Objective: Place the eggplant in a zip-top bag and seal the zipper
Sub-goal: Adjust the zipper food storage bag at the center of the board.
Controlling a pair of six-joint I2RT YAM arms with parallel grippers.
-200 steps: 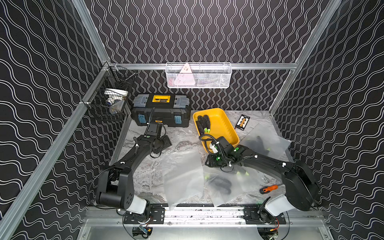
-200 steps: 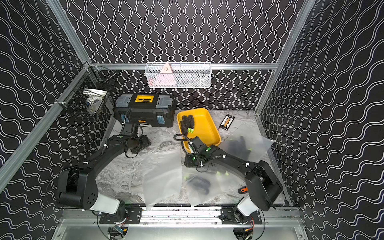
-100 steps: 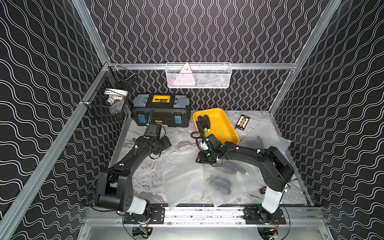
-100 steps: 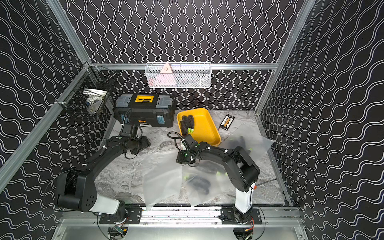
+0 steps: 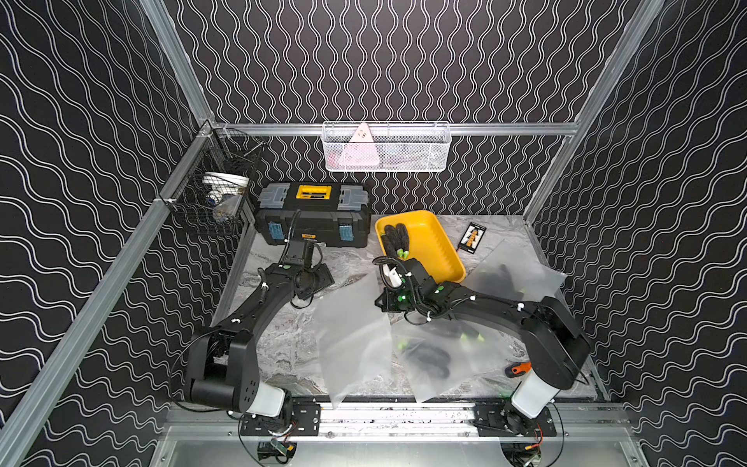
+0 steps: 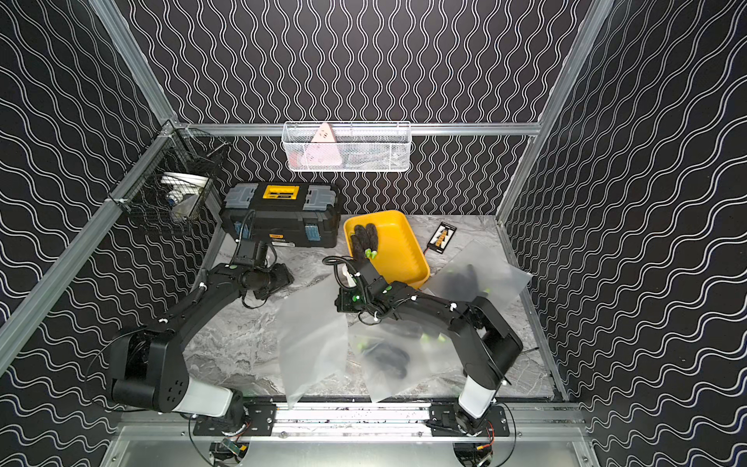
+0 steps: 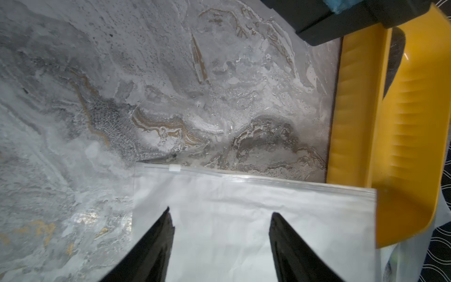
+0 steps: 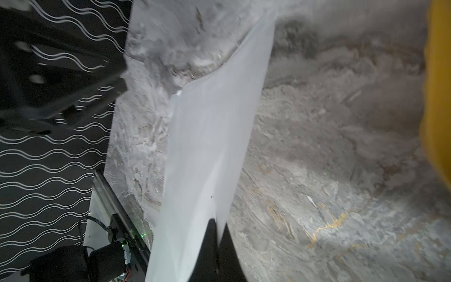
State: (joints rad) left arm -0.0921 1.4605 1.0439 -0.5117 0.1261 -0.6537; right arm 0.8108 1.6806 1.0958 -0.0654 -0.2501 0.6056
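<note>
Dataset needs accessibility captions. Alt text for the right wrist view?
The right gripper is shut on the edge of an empty frosted bag, which stretches away over the grey marbled table. A yellow tray shows at one side.

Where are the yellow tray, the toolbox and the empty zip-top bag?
yellow tray [image 5: 437, 250]: in a top view, bare ribbed floor.
toolbox [image 5: 319, 216]: in a top view, black body below the lid.
empty zip-top bag [image 5: 351, 335]: in a top view, middle of its frosted panel.
</note>
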